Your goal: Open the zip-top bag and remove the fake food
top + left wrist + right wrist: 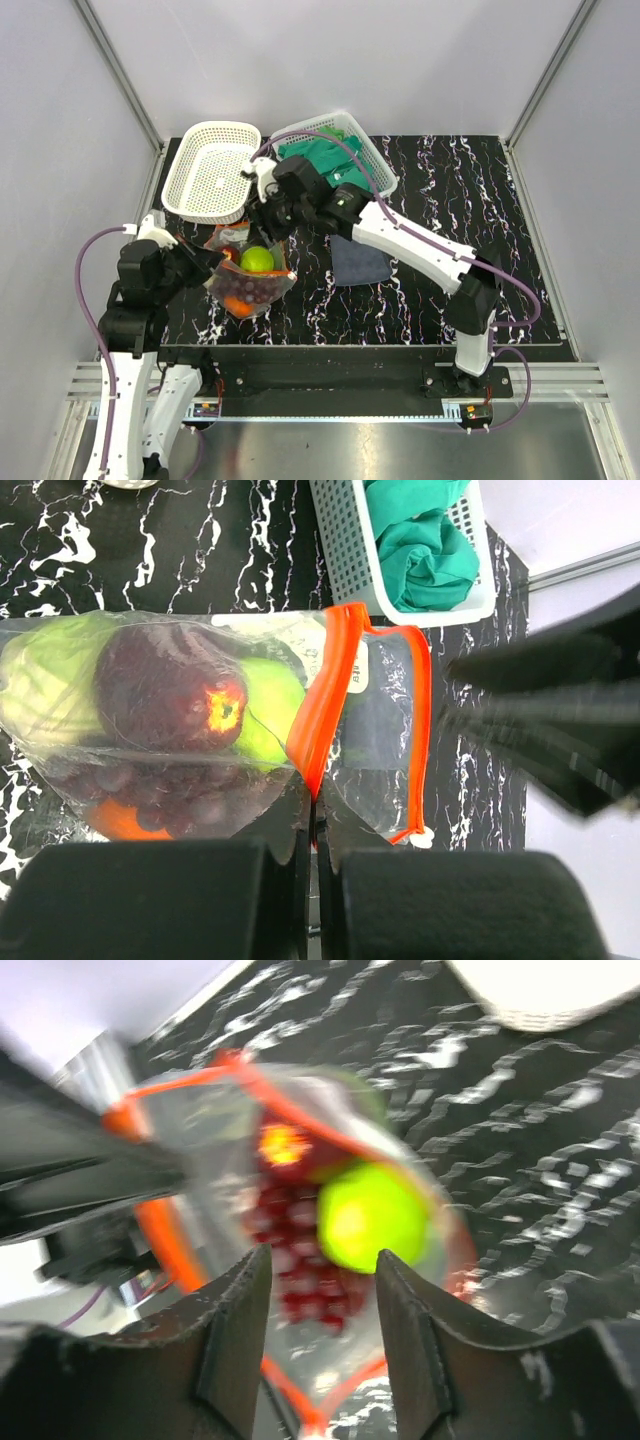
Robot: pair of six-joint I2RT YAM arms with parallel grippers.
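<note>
Left end effector (312, 852): pinched on zip-top bag (385, 740) | right end effector (322, 1330): spread, blurred | fake food (370, 1215): partly veiled by plastic

We see the zip-top bag (385, 740) as thin, clear, glossy film, wrinkled. Green apple (257, 259): smooth, shiny plastic. White basket (212, 180): matt perforated plastic. Green cloth (425, 550): soft fabric. Table (450, 190): black marble-look, slight sheen.

No text can be read — a small pale label (358, 668) on the zip-top bag (385, 740) carries print too blurred to make out.
</note>
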